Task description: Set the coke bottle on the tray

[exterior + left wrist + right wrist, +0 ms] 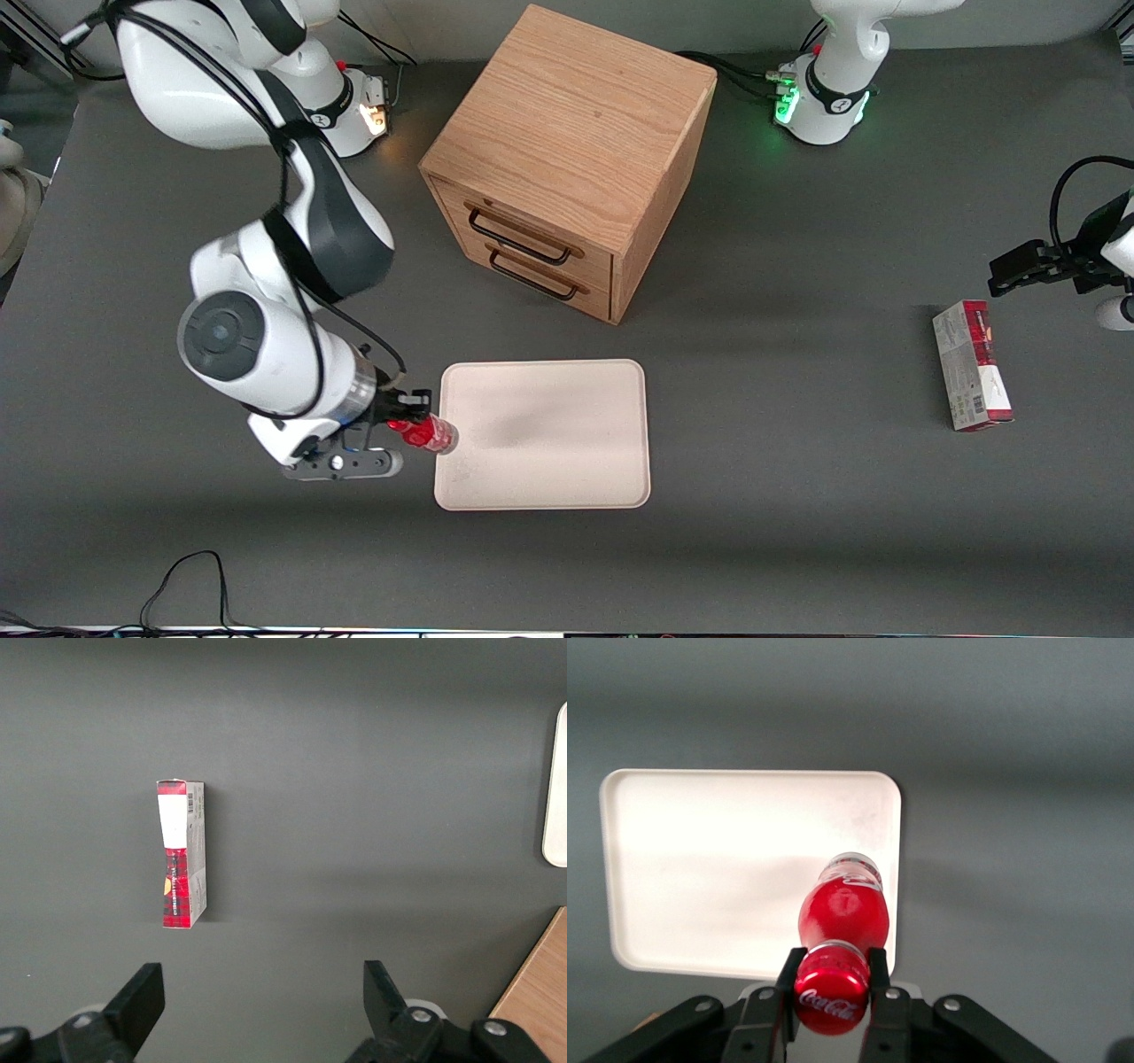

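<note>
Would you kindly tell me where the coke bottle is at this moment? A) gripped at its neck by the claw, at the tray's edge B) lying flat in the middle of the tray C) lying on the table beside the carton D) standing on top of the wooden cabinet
A: the claw is shut on the neck of the coke bottle, which hangs over the edge of the tray toward the working arm's end.

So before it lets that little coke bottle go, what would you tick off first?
1. Hand shut on the coke bottle at the cap end: ok.
2. Bottle over the tray: only at its rim, at the working arm's end: not ok yet.
3. Tray surface bare where the bottle would go: ok.
4. Bottle resting on the tray or in the air: in the air.
5. Cabinet and carton well away: ok.
</note>
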